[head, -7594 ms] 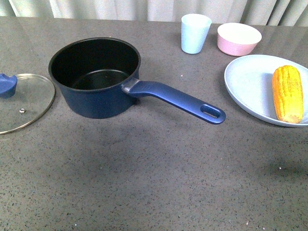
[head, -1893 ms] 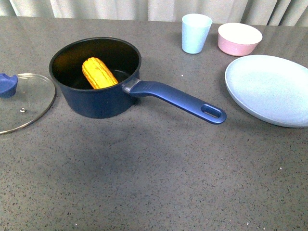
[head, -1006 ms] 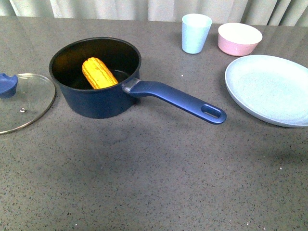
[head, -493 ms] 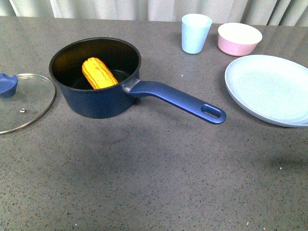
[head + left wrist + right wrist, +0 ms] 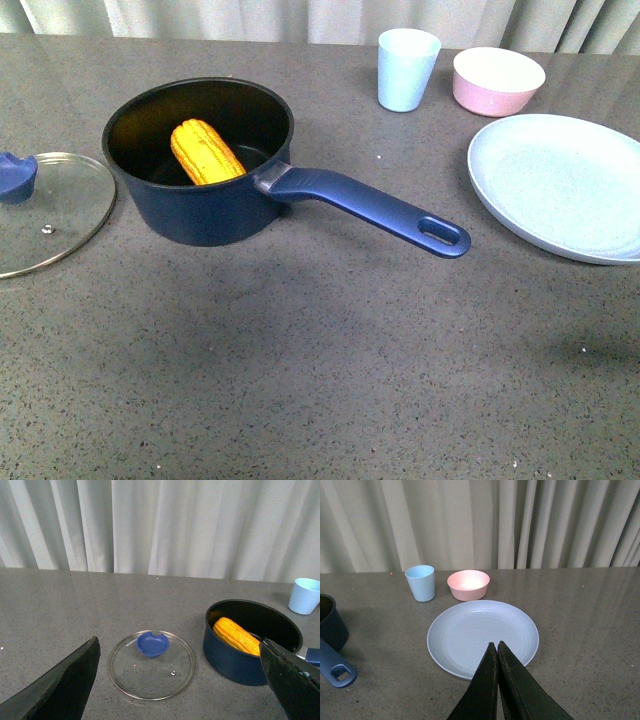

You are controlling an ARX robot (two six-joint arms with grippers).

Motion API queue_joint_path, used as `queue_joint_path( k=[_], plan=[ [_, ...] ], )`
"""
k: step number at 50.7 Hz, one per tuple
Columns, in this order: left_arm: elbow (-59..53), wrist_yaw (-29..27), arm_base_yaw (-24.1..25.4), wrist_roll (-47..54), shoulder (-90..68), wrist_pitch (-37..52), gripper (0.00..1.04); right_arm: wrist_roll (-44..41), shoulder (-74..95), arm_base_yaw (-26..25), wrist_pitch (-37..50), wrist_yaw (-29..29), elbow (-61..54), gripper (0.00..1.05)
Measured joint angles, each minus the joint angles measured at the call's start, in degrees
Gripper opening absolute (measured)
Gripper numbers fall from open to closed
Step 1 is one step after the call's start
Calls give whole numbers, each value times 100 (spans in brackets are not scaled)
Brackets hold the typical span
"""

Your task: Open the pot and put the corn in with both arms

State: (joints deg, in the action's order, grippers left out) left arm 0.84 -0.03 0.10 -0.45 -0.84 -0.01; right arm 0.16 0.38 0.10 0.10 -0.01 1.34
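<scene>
Corn (image 5: 207,152) lying inside pot (image 5: 200,200) toward tabletop (image 5: 320,350) left-rear; lid (image 5: 50,210) flat near left edge. Front of tabletop wide open. Left hand (image 5: 180,690) spread wide; right hand (image 5: 497,652) pressed together, raised over plate (image 5: 470,630).

Both arms end in matte black, smooth, tapering fingers (image 5: 60,690).

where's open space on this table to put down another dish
Widest bare patch: the near side, in front of the pot and its handle. The plate is empty too. Crowded: the far right, with cup and pink bowl; the lid fills the left.
</scene>
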Motion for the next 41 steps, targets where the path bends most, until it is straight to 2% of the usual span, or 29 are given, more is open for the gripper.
queue_joint_path(
  k=[5, 26, 41],
  plan=[
    [0, 0, 0, 0, 0, 0, 96, 0, -2, 0, 0, 0, 0, 5],
    [0, 0, 0, 0, 0, 0, 96, -2, -2, 0, 0, 0, 0, 95],
    [0, 0, 0, 0, 0, 0, 96, -2, -2, 0, 0, 0, 0, 96]
  ],
)
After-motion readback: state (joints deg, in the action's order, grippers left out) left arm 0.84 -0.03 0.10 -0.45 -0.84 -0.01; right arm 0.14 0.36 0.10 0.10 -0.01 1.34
